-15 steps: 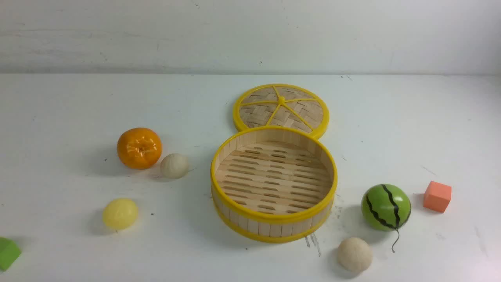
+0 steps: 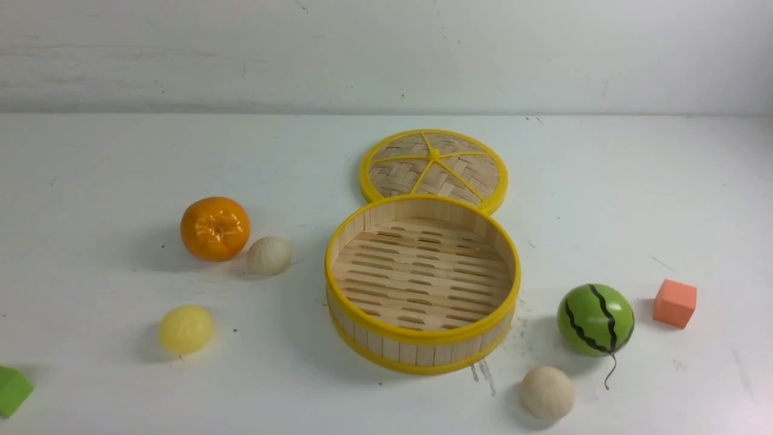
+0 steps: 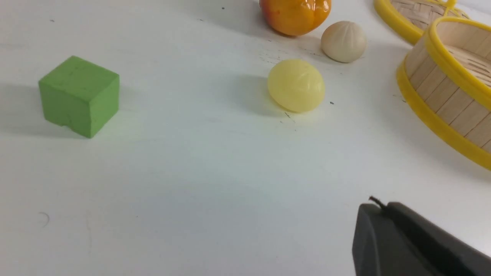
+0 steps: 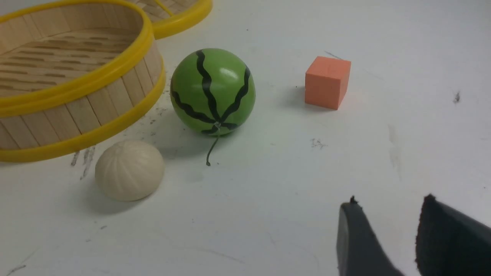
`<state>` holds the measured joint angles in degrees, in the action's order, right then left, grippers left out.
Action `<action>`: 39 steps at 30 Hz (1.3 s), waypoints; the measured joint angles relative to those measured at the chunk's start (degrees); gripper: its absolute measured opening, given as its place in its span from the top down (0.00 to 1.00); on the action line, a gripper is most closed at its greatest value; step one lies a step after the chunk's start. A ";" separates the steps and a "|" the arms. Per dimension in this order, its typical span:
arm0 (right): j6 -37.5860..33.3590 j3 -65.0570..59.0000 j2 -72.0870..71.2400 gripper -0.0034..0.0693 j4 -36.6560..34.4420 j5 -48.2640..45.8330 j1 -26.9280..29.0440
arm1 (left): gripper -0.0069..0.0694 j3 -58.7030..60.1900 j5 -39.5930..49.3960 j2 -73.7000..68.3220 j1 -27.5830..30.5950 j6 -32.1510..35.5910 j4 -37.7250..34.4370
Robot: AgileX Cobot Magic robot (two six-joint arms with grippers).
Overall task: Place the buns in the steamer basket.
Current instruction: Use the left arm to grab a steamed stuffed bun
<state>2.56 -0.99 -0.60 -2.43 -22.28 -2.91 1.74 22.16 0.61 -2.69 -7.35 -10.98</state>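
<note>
The steamer basket point(image 2: 423, 335) stands empty at the table's middle; it also shows in the left wrist view point(image 3: 441, 96) and the right wrist view point(image 4: 76, 96). The pale yellow bun point(image 2: 185, 329) point(image 3: 296, 85) lies at the front left. A cream bun point(image 2: 269, 255) point(image 3: 343, 41) sits beside the orange. Another cream bun point(image 2: 547, 392) point(image 4: 129, 170) lies front right of the basket. My left gripper point(image 3: 378, 205) is shut and empty, well short of the yellow bun. My right gripper point(image 4: 389, 203) is open and empty, away from the cream bun. Neither gripper shows in the front view.
The woven lid point(image 2: 433, 166) lies flat behind the basket. An orange point(image 2: 215, 228) is at the left, a watermelon ball point(image 2: 595, 319) and an orange cube point(image 2: 674, 303) at the right, a green cube point(image 2: 12, 390) at the front left edge.
</note>
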 joint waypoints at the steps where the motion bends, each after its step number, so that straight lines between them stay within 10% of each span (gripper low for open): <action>1: 0.00 0.00 0.00 0.62 0.00 0.00 0.00 | 0.90 0.00 0.00 0.00 0.00 0.00 0.00; 15: 0.00 0.00 0.00 0.62 0.00 0.00 0.00 | 0.90 0.00 -2.42 0.00 0.00 -0.40 -0.23; 22: 0.00 0.00 0.00 0.62 0.00 0.00 0.00 | 0.89 0.00 -16.34 0.00 0.00 -14.81 -23.38; 27: 0.00 0.00 0.00 0.62 0.00 0.00 0.00 | 0.88 -0.22 -23.56 0.00 0.00 -11.90 -28.04; 39: 0.00 0.00 0.00 0.62 0.00 0.00 0.00 | 0.88 -31.89 14.04 -19.31 0.00 -0.12 -22.07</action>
<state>2.56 -0.99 -0.60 -2.43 -22.28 -2.91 -30.14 36.20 -18.69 -2.69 -7.47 -33.05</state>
